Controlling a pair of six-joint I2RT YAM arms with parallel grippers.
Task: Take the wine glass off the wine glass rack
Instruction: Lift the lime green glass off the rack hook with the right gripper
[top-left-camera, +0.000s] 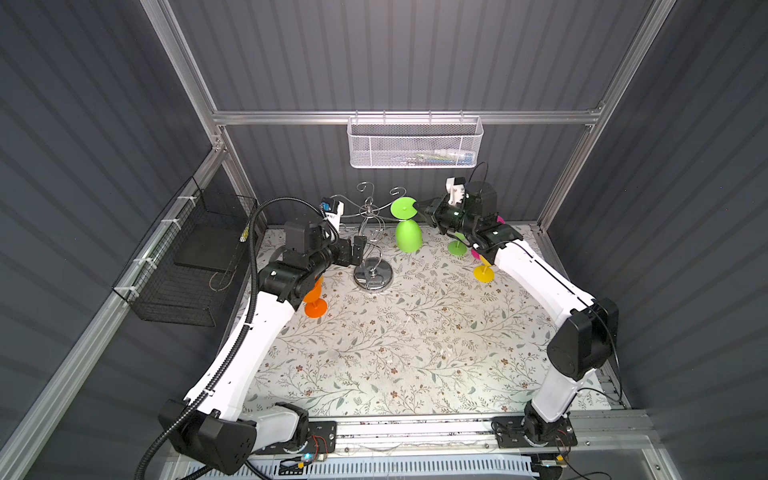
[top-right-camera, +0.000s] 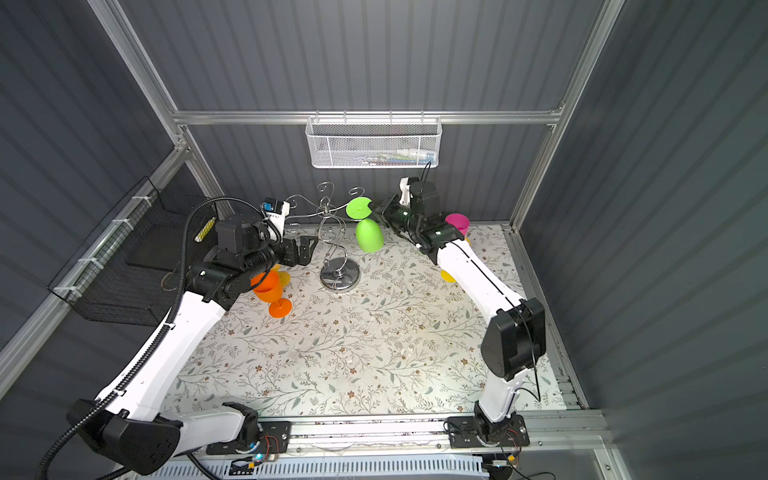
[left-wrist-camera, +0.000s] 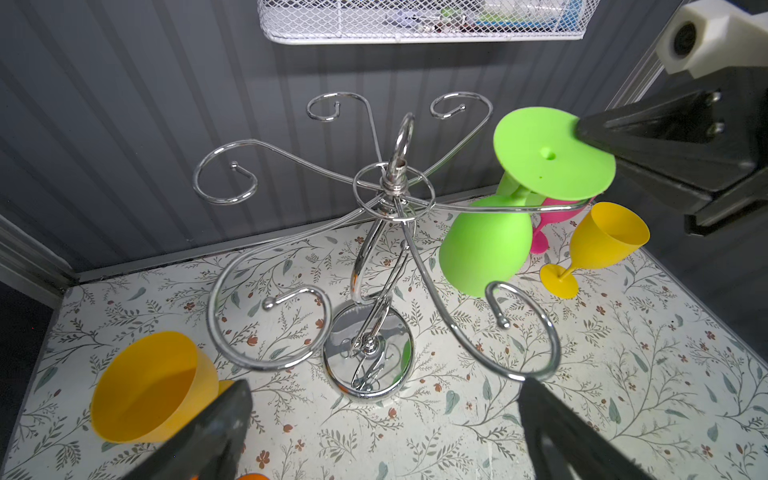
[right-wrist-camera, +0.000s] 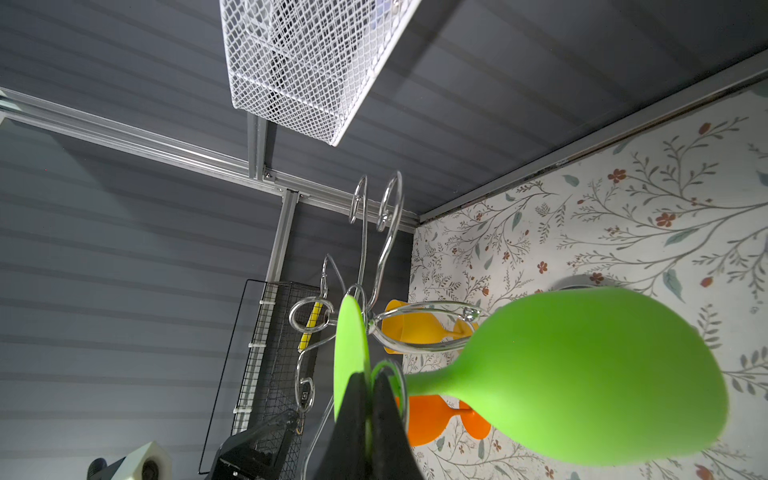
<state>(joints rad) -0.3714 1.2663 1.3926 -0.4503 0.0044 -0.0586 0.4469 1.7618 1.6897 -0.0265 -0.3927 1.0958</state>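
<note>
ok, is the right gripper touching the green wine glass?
Touching. The right wrist view shows the right gripper pinching the green wine glass by its foot's edge.

Both top views looked down from high up at the front, facing the back wall, and showed the whole flowery table (top-left-camera: 415, 353). The left wrist camera sat close, looking down on the wine glass rack (left-wrist-camera: 392, 183). The right wrist camera was tipped sideways, very near the green wine glass (right-wrist-camera: 582, 374). All four shared the rack, that glass and the white mesh basket (top-right-camera: 374, 143).
</note>
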